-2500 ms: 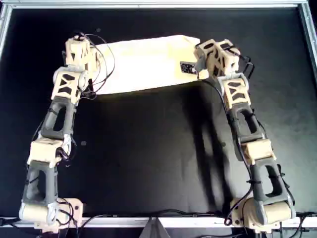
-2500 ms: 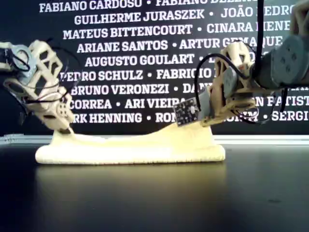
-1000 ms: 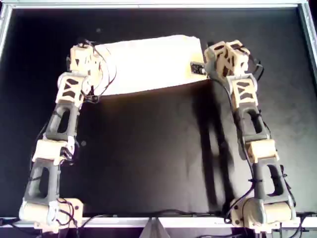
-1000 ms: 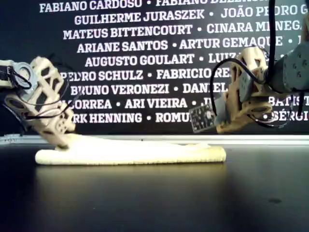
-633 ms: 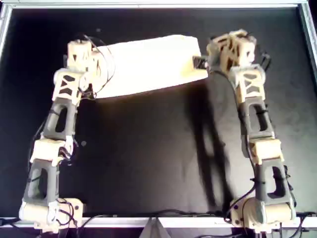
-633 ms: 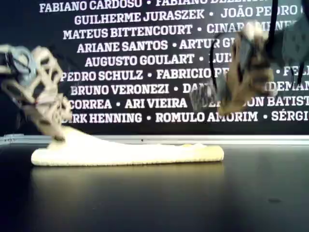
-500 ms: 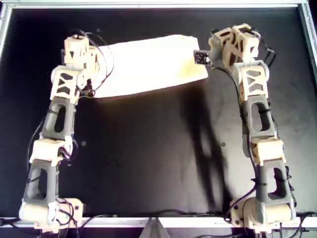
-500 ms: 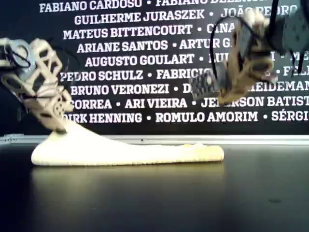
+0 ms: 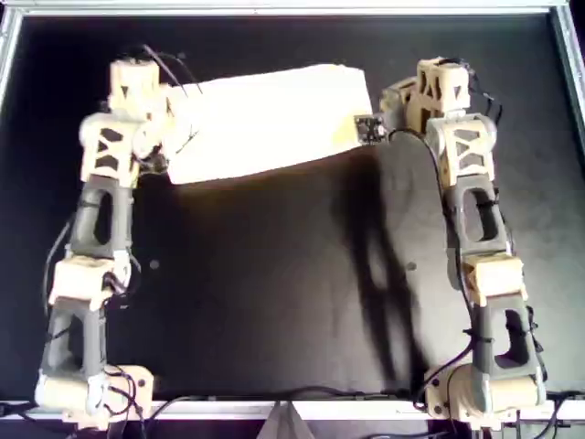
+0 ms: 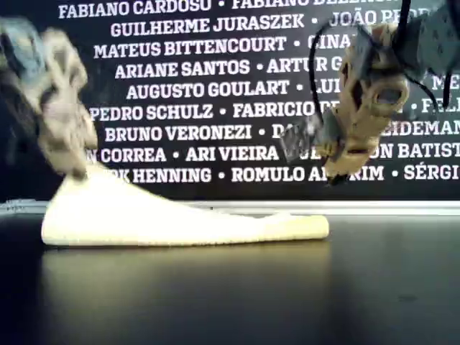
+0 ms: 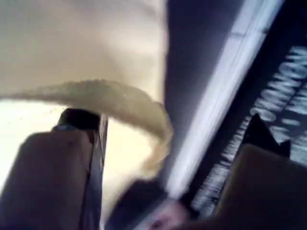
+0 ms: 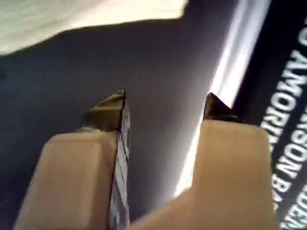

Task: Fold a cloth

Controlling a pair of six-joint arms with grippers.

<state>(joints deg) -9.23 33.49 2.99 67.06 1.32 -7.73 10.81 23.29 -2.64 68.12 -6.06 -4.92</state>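
- The cloth (image 9: 265,119) is a pale yellow, folded band lying on the black table (image 9: 274,293), well toward the far rail (image 9: 274,7) as the overhead view shows it, tilted slightly with its overhead-view right end nearer that rail.
- From the exterior view the cloth (image 10: 180,223) is flat and low along most of its length, but its end at that view's left is lifted into a peak.
- The left gripper (image 10: 75,169) sits right at that peak, blurred; in the left wrist view a fabric edge (image 11: 120,103) drapes across one dark finger (image 11: 81,120), so the cloth is at its jaws, though a firm pinch cannot be told through the blur.
- The right gripper (image 12: 165,108) is off the cloth, its two fingers spread apart with bare table between them and the cloth's edge (image 12: 91,17) lying beyond the tips.
- The exterior view has the right gripper (image 10: 334,176) hanging above the table just past the cloth's flat end.
- Only the overhead view gives the cloth's full outline; only the exterior view shows the lifted end.
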